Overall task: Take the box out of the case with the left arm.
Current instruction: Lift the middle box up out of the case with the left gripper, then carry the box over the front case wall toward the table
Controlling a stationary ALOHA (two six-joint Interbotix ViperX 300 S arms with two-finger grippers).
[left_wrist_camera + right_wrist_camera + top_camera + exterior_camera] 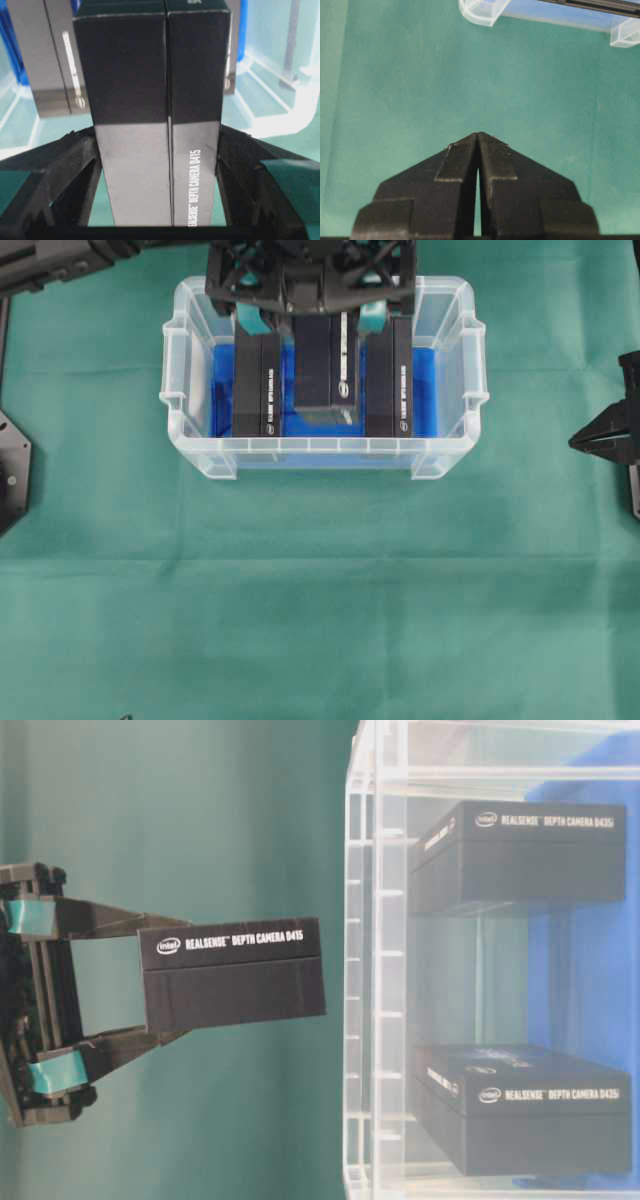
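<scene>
Green cloth (320, 620): three boxes (322, 365), one case (190, 445).

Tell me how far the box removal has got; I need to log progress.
Done: the left tool is shut on the middle box, and the table-level view shows that box lifted clear above the case rim. In hand: the box hangs over the case, above the gap between two other boxes inside. Left: carrying it sideways and setting it on the cloth. The right tool sits shut, aside.

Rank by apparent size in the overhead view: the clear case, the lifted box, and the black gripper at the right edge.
1. The case.
2. The lifted box, though it is nearer the camera.
3. The right gripper, partly cut off.
</scene>
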